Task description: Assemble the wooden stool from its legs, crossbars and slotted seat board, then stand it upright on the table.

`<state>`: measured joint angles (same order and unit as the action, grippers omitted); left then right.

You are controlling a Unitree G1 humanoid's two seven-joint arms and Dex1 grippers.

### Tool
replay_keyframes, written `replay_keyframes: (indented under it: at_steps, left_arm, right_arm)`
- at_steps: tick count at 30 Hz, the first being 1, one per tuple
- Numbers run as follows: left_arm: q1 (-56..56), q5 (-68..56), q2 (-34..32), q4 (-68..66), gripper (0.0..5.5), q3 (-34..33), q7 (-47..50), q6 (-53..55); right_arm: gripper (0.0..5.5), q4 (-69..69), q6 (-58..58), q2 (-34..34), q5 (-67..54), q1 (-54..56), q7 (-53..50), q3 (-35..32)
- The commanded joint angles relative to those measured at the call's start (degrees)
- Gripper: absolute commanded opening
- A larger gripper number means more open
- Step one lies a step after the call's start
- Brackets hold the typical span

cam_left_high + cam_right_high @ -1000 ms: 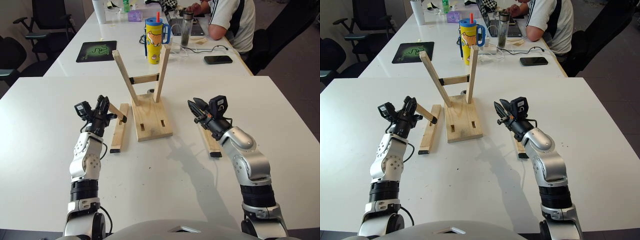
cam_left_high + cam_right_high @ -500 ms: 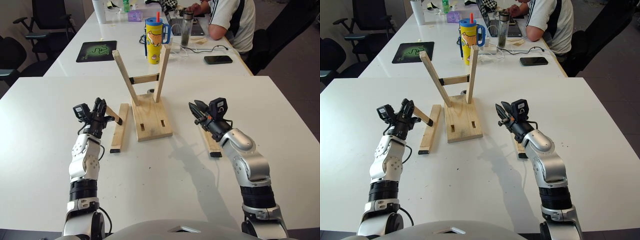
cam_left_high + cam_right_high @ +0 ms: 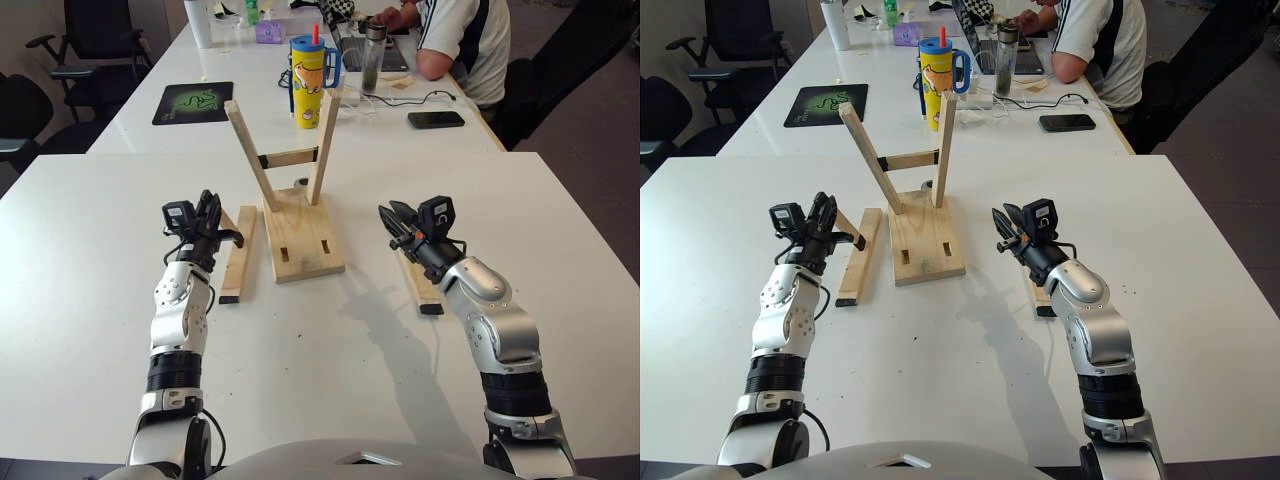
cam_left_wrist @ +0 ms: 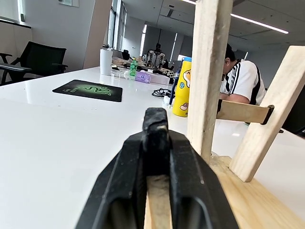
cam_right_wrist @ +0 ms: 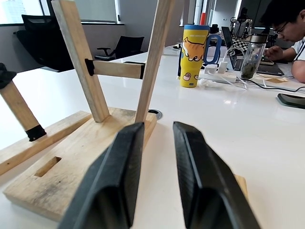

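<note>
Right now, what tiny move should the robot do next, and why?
Probably keep the right end effector still while the left one sets its crossbar into the loose leg beside it. The right one is open and empty, the seat board has two bare slots near the robot, and the left end effector is busy holding a short crossbar.

long white tables (image 3: 560, 230), black office chairs (image 3: 100, 22), grey floor (image 3: 595, 150), ceiling strip lights (image 4: 259, 24)
</note>
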<state>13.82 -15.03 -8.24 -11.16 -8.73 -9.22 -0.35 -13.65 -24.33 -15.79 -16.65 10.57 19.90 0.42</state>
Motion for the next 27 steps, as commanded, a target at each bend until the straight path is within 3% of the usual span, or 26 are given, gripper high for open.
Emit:
replay_keyframes:
  at_steps: [1,15,22,27]
  left_arm:
    - [-6.9,5.8,1.6,1.5,0.40,3.5,4.7,5.5]
    - [-9.8,13.4,5.8,5.3,0.40,3.5,18.2,11.3]
    - [-10.4,13.0,6.3,4.0,0.40,6.5,13.7,11.6]
    - [-12.0,12.8,5.8,3.4,0.40,5.1,12.9,9.6]
  right_arm:
    - [1.14,0.6,-0.1,0.1,0.8,-0.4,-0.5,-0.3]
    - [1.14,1.4,-0.4,-0.2,2.8,-0.4,-2.0,-0.8]
    - [1.14,1.5,-0.2,0.2,3.0,-0.2,-2.2,-0.8]
    - [1.14,1.4,-0.2,0.4,2.7,0.0,-2.4,-1.0]
